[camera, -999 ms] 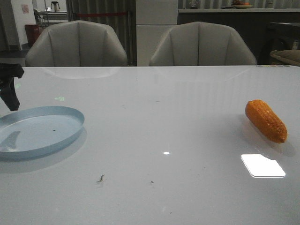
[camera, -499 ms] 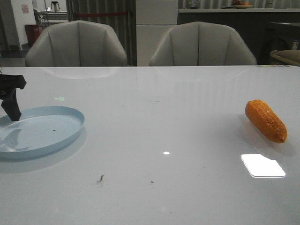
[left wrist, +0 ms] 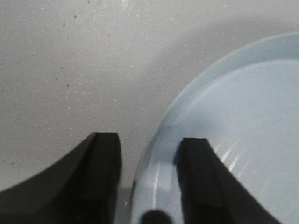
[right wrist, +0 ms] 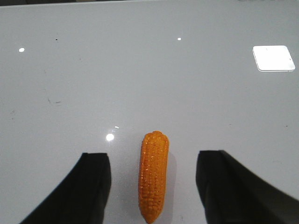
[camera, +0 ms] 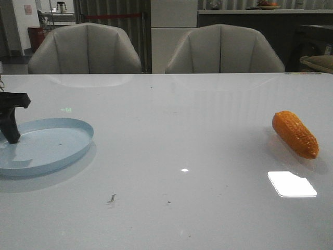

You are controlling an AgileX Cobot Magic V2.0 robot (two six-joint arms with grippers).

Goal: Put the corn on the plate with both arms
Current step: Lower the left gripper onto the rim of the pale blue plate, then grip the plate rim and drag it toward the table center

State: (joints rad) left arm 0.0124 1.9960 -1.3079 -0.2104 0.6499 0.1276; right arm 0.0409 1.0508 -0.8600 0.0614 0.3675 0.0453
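The orange corn (camera: 295, 134) lies on the white table at the right, tapered end toward the front. In the right wrist view it (right wrist: 153, 179) lies between the spread fingers of my right gripper (right wrist: 153, 157), which is open and hovers over it without touching. The pale blue plate (camera: 62, 146) sits at the left edge of the table. My left gripper (camera: 11, 136) is down at the plate's far left rim. In the left wrist view it (left wrist: 149, 142) is open and straddles the rim (left wrist: 159, 135), one finger over the table, the other inside the plate.
Two grey chairs (camera: 86, 49) (camera: 223, 49) stand behind the table's far edge. A bright light reflection (camera: 291, 183) lies on the table in front of the corn. Small dark specks (camera: 111, 198) mark the table near the front.
My left gripper has come down to the plate's rim. The corn and plate have not moved.
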